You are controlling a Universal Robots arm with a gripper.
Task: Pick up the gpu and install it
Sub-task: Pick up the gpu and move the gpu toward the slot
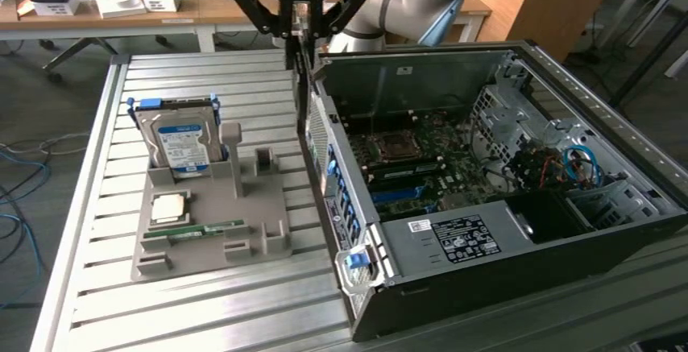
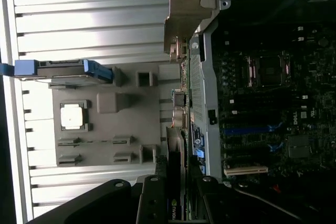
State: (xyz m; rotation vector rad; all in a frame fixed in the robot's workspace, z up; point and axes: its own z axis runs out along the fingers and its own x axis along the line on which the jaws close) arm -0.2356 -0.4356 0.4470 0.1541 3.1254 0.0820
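**Kid:** Black robot gripper (image 1: 300,23), is it pinching something?

**Helper:** Yes, its fingers squeeze the thin dark gpu card (image 2: 174,198). In the exterior view it hangs at 12 o'clock, just outside the left wall of the big open black metal computer case (image 1: 462,296).

**Kid:** How do you do this well?

**Helper:** Go slow. Keep the card straight, not tipped. Don't bump the wall. I think its edge must match the long blue slot (image 2: 247,128).
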